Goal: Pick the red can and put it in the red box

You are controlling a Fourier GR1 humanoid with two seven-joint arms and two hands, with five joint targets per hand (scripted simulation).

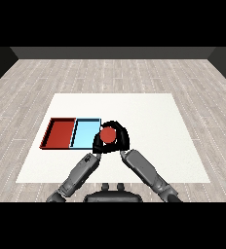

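Red can (107, 135) is what we look for, and we find it only as a round red top ringed by black fingers, just right of the trays; its sides are hidden from us. Going from the biggest thing down: the white table (149, 121) fills the middle of the view, its near edge partly covered by both forearms. At about nine o'clock from the can lie the two trays side by side, touching along one wall: the red tray (51, 132) farther out, the light blue tray (85, 121) next to the can. The blue tray's near right corner is cut off from sight by the hands. The right hand (123, 137) comes in from five o'clock and curls round the can, its fingers arching over the twelve o'clock side. The left hand (98, 145) sits at about seven o'clock of the can, close against it; the two black hands merge into one dark shape there, so we cannot tell how its fingers stand or whether they touch the can. We also cannot tell whether the can rests on the table or hangs above it.
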